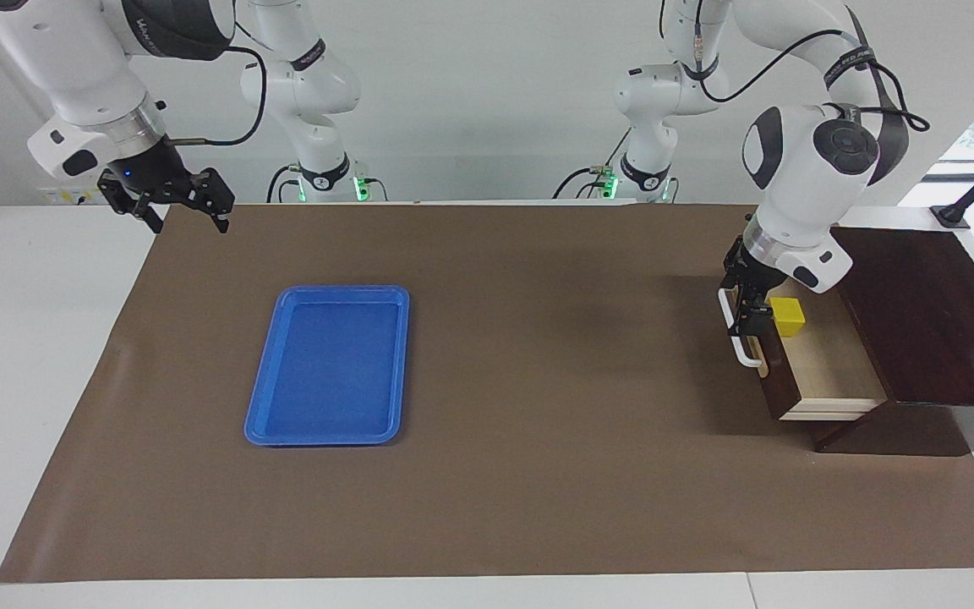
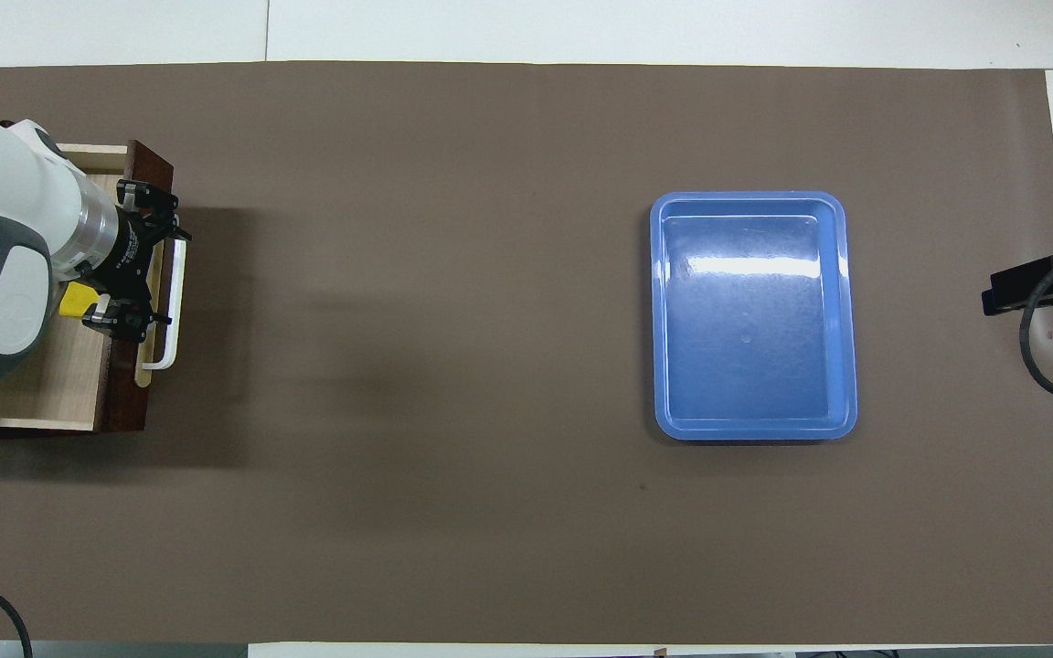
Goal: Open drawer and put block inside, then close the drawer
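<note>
Beside left tool (image 1: 747, 315): block (image 1: 788, 315).

Bright yellow cube block (image 1: 788, 315), dark brown wooden drawer (image 1: 825, 368) with pale interior, white bar handle (image 1: 735, 348), flat blue plastic tray (image 1: 331, 366), brown mat (image 1: 538, 474).

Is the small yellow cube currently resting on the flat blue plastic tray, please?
No, the small yellow cube lies inside the open dark brown wooden drawer, while the flat blue plastic tray holds nothing.
</note>
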Controlling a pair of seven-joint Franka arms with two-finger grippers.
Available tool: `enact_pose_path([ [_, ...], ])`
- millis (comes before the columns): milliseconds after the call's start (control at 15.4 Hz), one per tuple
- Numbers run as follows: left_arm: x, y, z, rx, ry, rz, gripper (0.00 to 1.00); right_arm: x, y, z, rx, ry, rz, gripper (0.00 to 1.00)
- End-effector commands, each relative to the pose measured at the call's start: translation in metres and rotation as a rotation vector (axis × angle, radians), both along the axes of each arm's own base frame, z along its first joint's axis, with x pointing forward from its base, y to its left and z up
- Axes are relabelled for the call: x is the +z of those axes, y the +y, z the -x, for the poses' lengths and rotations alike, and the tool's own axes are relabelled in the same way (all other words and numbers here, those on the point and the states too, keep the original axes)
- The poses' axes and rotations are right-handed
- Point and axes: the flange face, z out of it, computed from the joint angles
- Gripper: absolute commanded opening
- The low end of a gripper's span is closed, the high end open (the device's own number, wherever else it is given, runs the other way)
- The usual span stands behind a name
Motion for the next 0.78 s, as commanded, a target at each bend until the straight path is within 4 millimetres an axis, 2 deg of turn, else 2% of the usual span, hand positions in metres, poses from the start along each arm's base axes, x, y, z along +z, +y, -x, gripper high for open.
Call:
enact_pose_path([
  [0,-0.01,0.017,0.003,0.018,-0.029,-0.019,1.0,-0.001,0.001,0.006,-0.019,-0.014,0.021,1.0],
  [391,-0.019,0.04,0.002,0.007,-0.048,-0.017,1.0,0.0,0.001,0.006,-0.019,-0.015,0.021,1.0],
  [716,-0.018,0.073,-0.002,-0.009,-0.06,-0.018,1.0,0.0,0.002,0.006,-0.017,-0.015,0.021,1.0],
])
